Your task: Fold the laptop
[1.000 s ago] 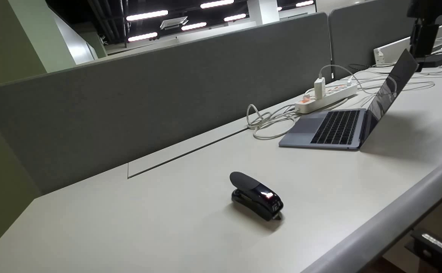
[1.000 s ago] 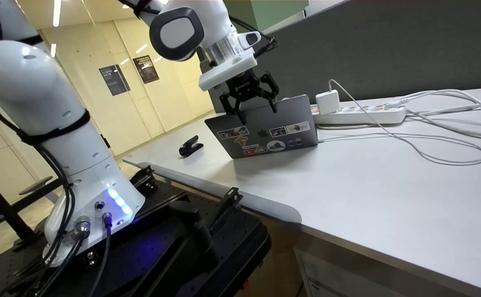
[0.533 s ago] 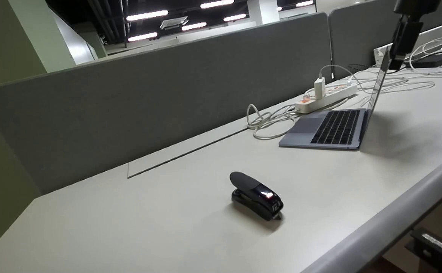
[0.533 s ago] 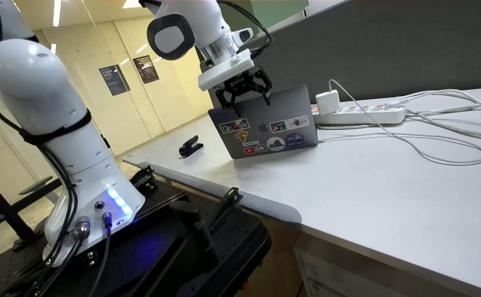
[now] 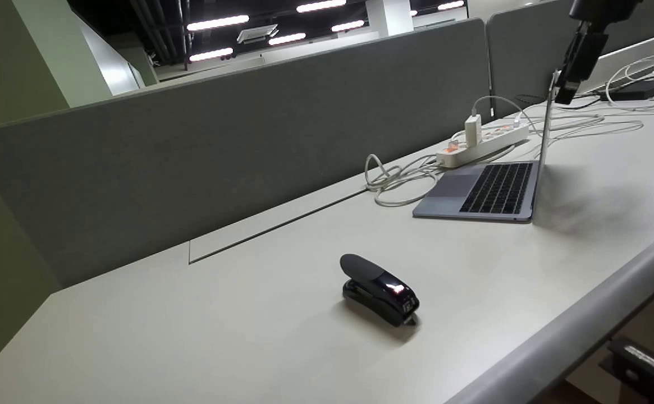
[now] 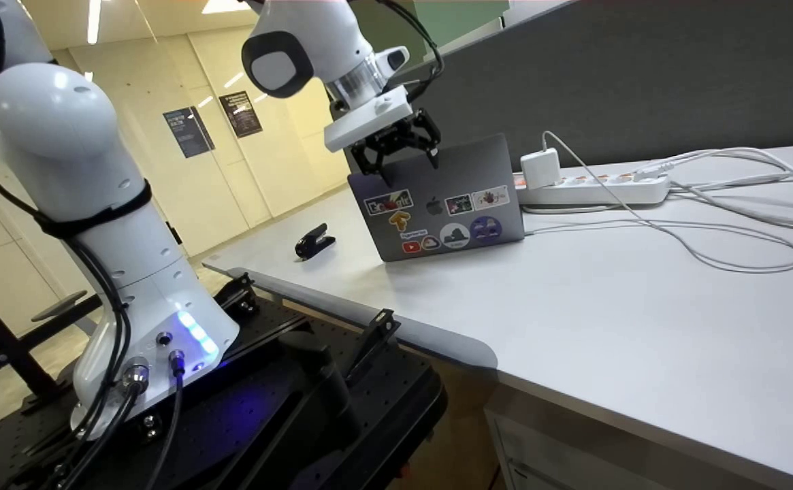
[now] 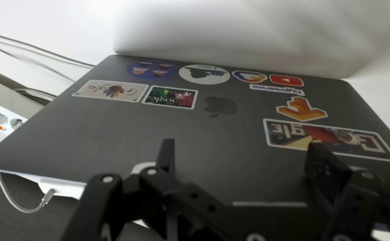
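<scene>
The silver-grey laptop stands open on the desk, its base and dark keyboard (image 5: 498,188) flat in an exterior view. Its lid is about upright there. The stickered back of the lid (image 6: 437,224) faces the robot in an exterior view and fills much of the wrist view (image 7: 114,127). My gripper (image 6: 411,170) is open, fingers spread apart, at the back of the lid near its top edge. In an exterior view the gripper (image 5: 566,100) appears to touch the lid from behind. In the wrist view nothing is between the fingers (image 7: 241,149). The screen side is hidden from view.
A white power strip (image 5: 484,145) with a charger and loose cables lies beside the laptop, along the grey partition (image 5: 248,157). A black stapler (image 5: 380,289) lies on the desk beyond the keyboard side. The desk's front edge (image 6: 369,313) runs near the robot base.
My gripper has moved forward toward the keyboard side and stays open. The laptop lid has swung up from leaning back to about upright. The base and stapler have not moved.
</scene>
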You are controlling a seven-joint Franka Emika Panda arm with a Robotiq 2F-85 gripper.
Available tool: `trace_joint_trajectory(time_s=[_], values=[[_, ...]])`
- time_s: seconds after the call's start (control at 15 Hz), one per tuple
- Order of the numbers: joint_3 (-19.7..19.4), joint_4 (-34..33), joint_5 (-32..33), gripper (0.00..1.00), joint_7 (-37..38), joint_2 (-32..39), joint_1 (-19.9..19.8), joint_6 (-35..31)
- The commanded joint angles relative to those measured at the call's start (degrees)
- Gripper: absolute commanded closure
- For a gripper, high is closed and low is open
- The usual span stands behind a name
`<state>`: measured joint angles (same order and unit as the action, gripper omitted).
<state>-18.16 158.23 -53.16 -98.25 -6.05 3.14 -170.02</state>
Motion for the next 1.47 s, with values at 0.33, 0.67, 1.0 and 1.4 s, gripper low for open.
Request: trace_joint_trajectory(time_s=[0.33, 0.67, 1.0, 1.4], values=[[0.0, -1.78, -2.62, 0.0, -0.89, 0.86, 0.92, 0.06], [-0.25, -4.68, -7.93, 0.0, -2.05, 1.95, 1.7, 0.61], [0.32, -9.19, -15.3, 0.0, -6.25, 4.29, 3.13, 0.0], [1.59, -16.9, -23.8, 0.0, -12.8, 11.06, 4.12, -0.15]])
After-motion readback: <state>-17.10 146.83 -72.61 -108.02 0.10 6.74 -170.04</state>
